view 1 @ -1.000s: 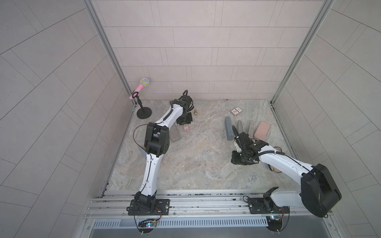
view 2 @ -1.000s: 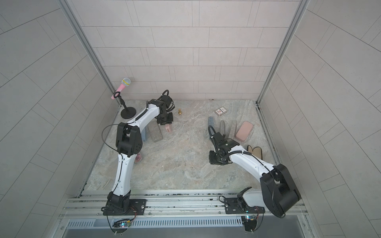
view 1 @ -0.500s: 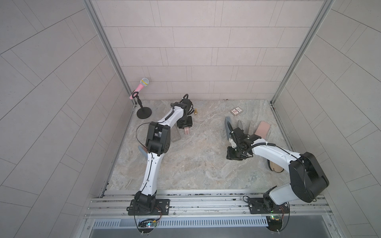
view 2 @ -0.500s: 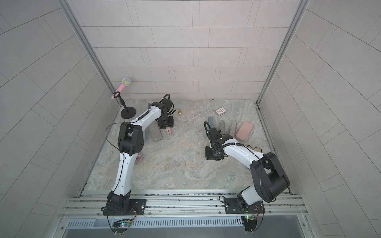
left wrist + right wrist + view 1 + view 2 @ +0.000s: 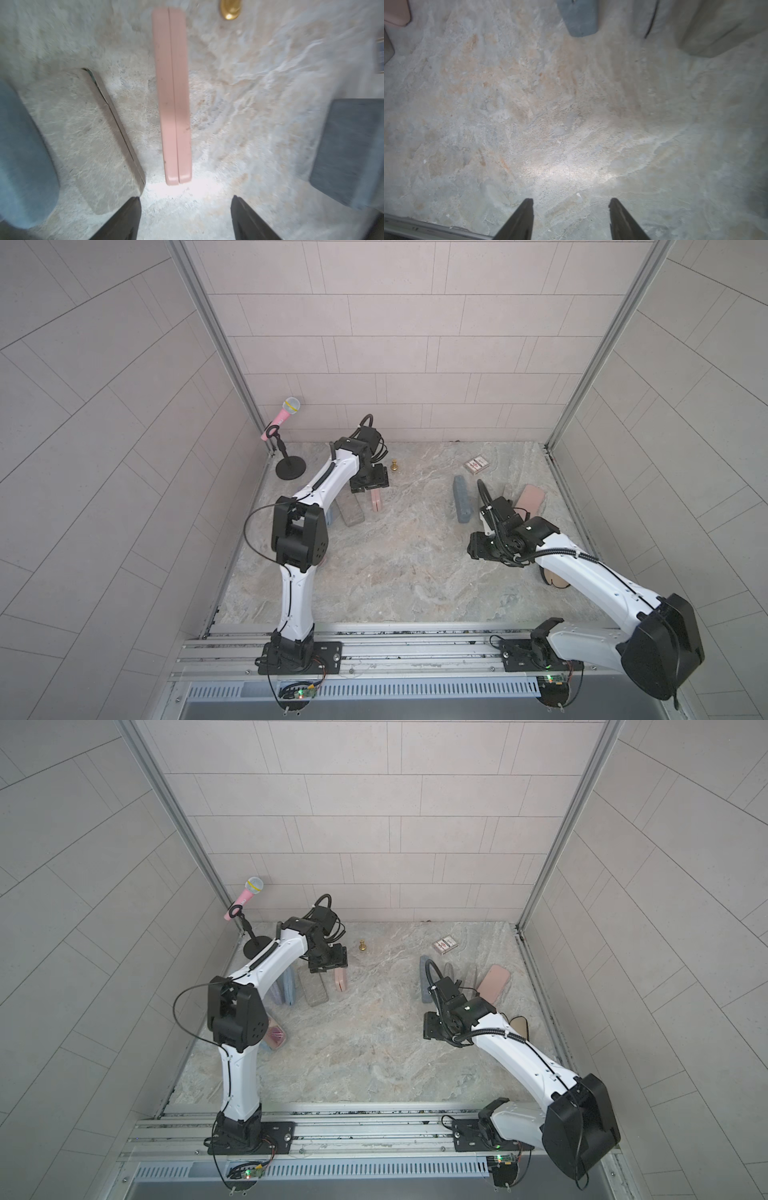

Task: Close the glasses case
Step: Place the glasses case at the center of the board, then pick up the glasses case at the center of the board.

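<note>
- Here, a marbled tabletop [image 5: 395, 572] is enclosed by grey tiled walls [image 5: 395, 344] (three sides).
- The pink glasses case [image 5: 172, 99] is seen shut, just ahead of the left gripper [image 5: 185, 199], which is spread and empty.
- The right gripper [image 5: 571, 200] is spread over bare stone.

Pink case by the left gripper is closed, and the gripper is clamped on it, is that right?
Not clamped. The pink case is closed, but the left gripper is open and clear of it, as the left wrist view shows.
</note>
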